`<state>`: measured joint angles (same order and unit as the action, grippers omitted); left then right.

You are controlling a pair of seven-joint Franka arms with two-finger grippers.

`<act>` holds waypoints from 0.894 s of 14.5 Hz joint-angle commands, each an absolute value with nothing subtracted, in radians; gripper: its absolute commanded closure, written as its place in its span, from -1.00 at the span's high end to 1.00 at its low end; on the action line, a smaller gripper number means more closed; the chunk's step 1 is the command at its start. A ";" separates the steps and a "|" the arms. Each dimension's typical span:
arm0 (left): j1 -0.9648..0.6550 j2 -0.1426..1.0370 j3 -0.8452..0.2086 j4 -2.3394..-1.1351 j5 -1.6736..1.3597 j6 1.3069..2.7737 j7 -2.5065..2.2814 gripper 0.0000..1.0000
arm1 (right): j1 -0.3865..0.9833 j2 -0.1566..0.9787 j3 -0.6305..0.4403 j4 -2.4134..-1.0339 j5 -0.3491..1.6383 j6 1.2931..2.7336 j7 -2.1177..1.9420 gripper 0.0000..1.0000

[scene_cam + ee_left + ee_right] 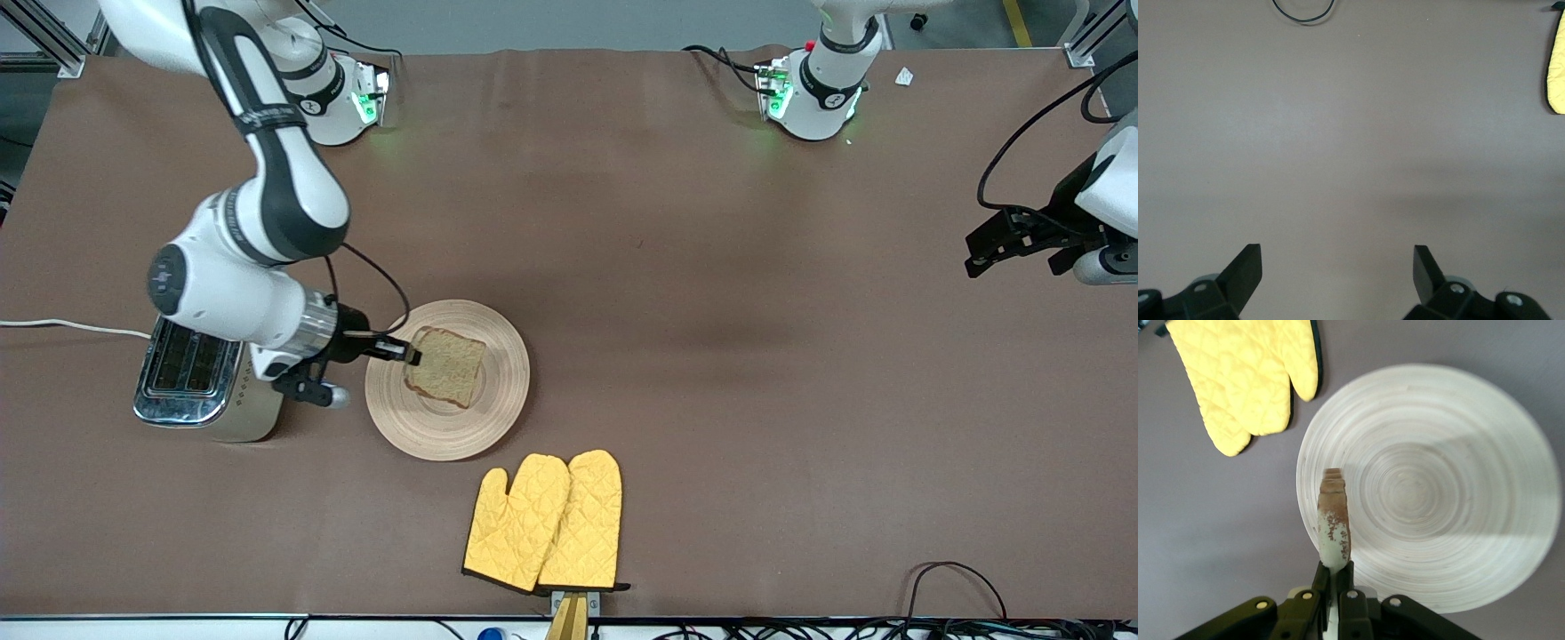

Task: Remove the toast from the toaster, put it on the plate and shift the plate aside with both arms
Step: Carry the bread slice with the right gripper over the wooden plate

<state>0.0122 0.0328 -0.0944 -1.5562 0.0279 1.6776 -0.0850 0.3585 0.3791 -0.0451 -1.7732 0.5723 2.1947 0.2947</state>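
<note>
The toast (446,366), a brown squarish slice, hangs over the round wooden plate (498,404), pinched at its edge by my right gripper (411,354), which is shut on it. From the right wrist the toast (1333,520) shows edge-on, held above the plate (1438,487) near its rim, clamped by the right gripper (1336,568). My left gripper (987,256) waits open above the table at the left arm's end, nothing between its fingers. The left wrist view shows that gripper (1337,260) with its fingertips wide apart over bare brown table.
A steel toaster (191,378) stands beside the plate toward the right arm's end. Two yellow oven mitts (547,520) lie nearer the front camera than the plate, seen also as mitts (1248,373) and a mitt edge (1557,67). Cables (951,578) trail along the front edge.
</note>
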 commanded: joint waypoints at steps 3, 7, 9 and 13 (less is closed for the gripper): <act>0.014 0.052 -0.097 -1.540 0.023 1.661 -0.094 1.00 | 0.362 0.368 -0.052 -1.878 0.606 2.246 0.255 -1.00; 0.011 0.057 -0.100 -1.545 0.021 1.660 -0.094 1.00 | 0.313 0.370 -0.052 -1.945 0.612 2.279 0.134 -1.00; 0.006 0.057 -0.100 -1.545 0.023 1.660 -0.097 1.00 | 0.304 0.377 -0.052 -1.950 0.612 2.287 0.114 -1.00; 0.012 0.060 -0.101 -1.549 0.021 1.660 -0.100 1.00 | 0.276 0.411 -0.052 -1.950 0.612 2.316 0.046 -1.00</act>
